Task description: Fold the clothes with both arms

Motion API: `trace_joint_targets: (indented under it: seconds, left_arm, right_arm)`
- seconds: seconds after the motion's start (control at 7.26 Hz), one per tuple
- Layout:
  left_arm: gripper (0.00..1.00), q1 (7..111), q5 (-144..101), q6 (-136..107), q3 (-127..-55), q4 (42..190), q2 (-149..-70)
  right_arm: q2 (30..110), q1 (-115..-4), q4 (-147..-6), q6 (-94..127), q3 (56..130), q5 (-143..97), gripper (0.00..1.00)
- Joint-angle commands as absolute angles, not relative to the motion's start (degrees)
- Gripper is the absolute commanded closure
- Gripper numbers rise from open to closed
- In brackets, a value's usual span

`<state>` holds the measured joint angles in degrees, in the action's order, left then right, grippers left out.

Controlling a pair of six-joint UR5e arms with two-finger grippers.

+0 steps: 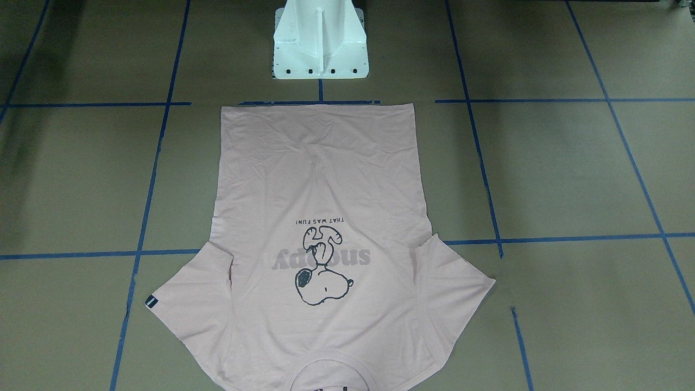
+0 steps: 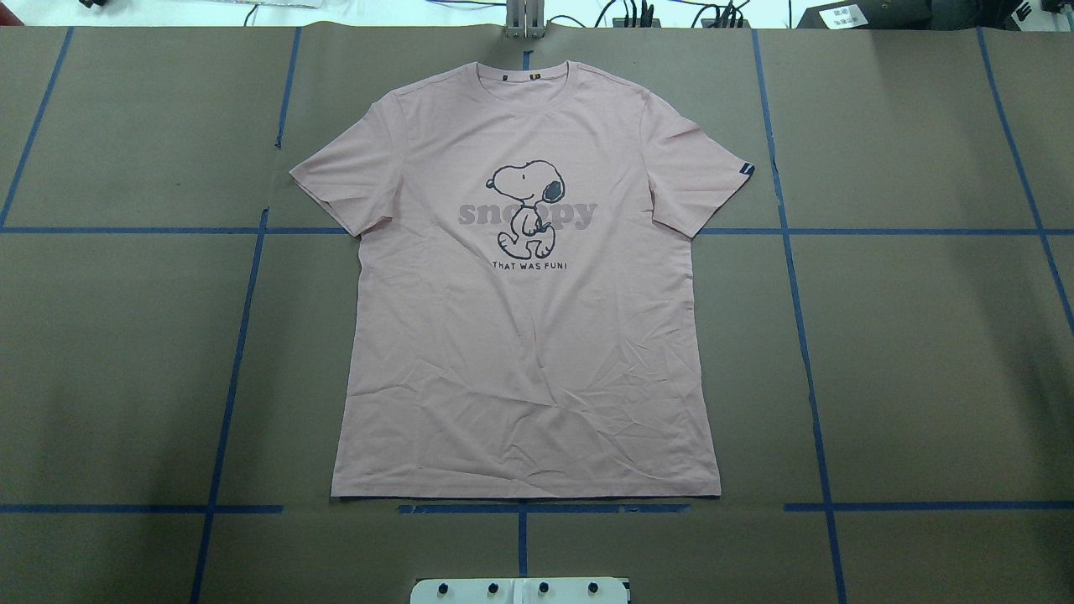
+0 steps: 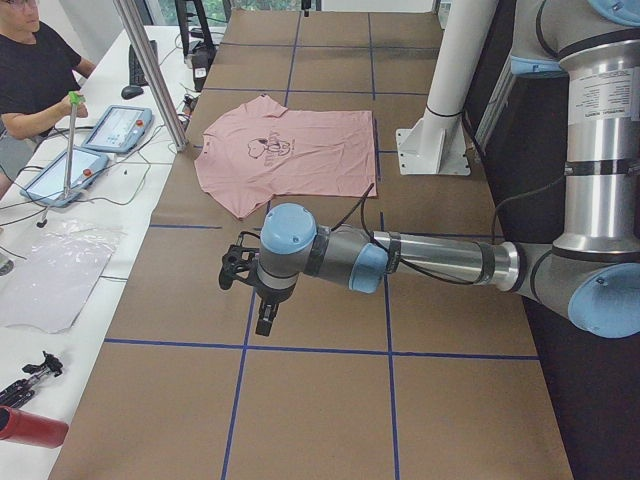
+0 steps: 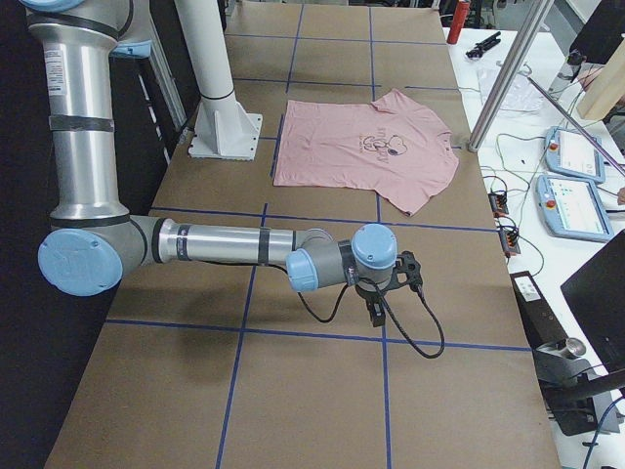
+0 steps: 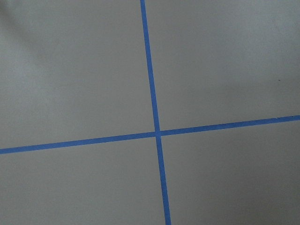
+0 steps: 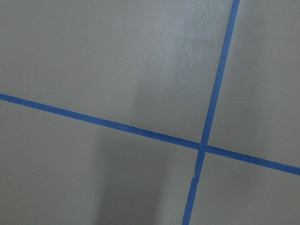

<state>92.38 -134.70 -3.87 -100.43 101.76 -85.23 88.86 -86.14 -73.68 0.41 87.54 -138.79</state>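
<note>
T-shirt (image 2: 520, 335) spread flat on table (image 2: 923, 352); left pincer (image 3: 264, 318), right pincer (image 4: 376, 311): opening cannot tell.

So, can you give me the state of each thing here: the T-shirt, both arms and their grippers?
T-shirt: unfolded, flat on the table, print up, sleeves spread.
left arm: stretched out over bare table, clear of the T-shirt.
left gripper: points down, touches nothing; open or shut cannot be told.
right arm: the same, on the other side.
right gripper: points down, touches nothing; open or shut cannot be told.
</note>
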Motion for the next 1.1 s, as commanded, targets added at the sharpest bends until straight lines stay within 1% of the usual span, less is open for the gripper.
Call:
trace_joint_targets:
  seconds: [0.0, 0.69, 0.96]
  left_arm:
    - [0.0, 92.3, -134.4, -3.8, -100.6, 101.8, -85.3]
    - [0.0, 92.0, -134.8, -4.5, -99.8, 101.5, -85.0]
    - [0.0, 92.0, -135.1, -4.3, -100.7, 101.9, -84.8]
  right_arm:
    - [89.0, -86.1, -73.6, 0.4, 87.8, -139.0, 0.0]
    - [89.4, -85.2, -73.6, 0.7, 88.0, -139.0, 0.0]
    - [88.9, -82.2, -73.4, 7.1, 88.8, -138.9, 0.0]
